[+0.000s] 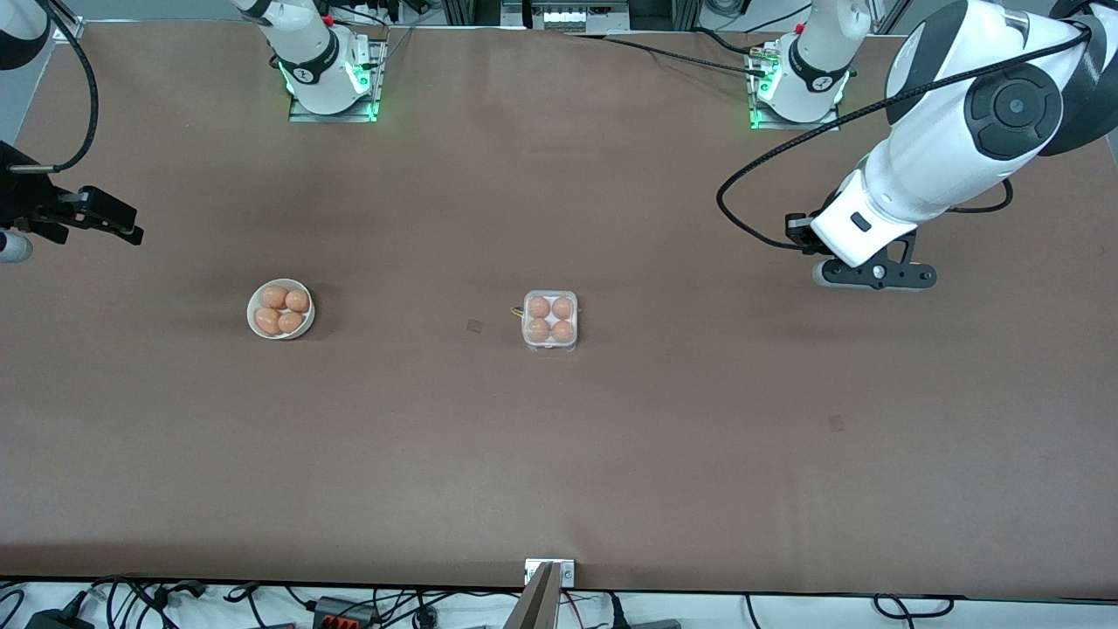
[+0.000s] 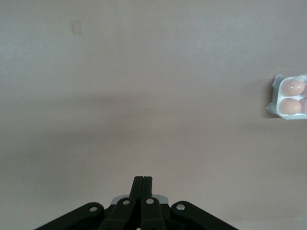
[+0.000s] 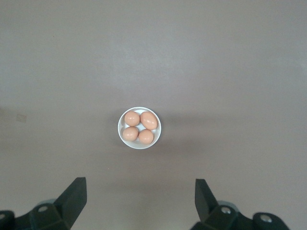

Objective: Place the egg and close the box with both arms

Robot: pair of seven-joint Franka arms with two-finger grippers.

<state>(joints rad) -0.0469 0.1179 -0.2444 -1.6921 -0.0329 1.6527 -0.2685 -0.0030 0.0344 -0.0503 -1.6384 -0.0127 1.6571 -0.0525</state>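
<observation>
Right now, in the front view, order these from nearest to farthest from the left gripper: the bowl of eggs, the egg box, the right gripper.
1. egg box, mid-table, nearest the left gripper.
2. bowl, toward the right arm's end.
3. right gripper, at that end's edge.

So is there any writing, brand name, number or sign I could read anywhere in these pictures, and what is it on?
No text can be read anywhere.
Round dark emblem on each arm's base collar, right arm and left arm: too small to read.
The box, the eggs in it, the white bowl and the brown table: no label or print visible.
Small square marks on the table: blank.
</observation>
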